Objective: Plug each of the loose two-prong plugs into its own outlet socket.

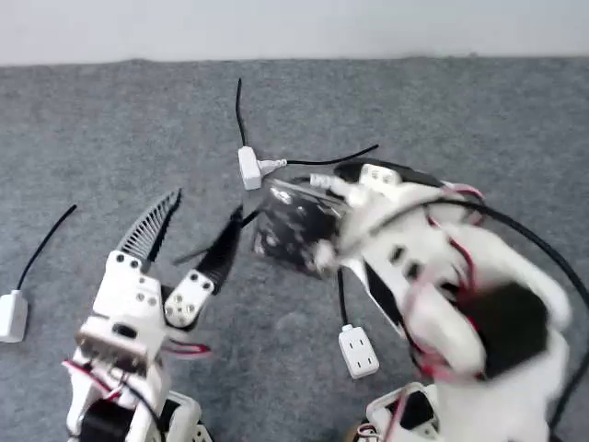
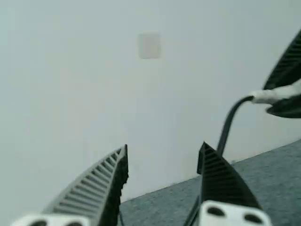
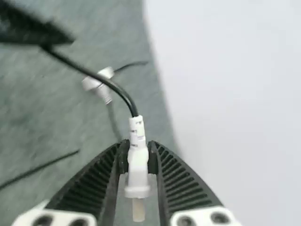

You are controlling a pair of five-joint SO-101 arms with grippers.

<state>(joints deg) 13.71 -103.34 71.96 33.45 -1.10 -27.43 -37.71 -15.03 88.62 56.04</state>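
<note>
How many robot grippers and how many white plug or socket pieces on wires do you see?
Grippers: 2 (left gripper, right gripper)
White plug or socket pieces: 4 (held plug, far piece, near socket, edge piece)
Total: 6

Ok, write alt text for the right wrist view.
The right gripper clamps a white plug between its black ribbed fingers, its black cord arching away. Beyond it, a second white plug lies on the grey carpet, which ends at a pale wall.

Bright, even, diffuse lighting, soft faint shadows on the carpet [image 1: 414, 110], pale wall [image 1: 294, 28] evenly lit.
</note>
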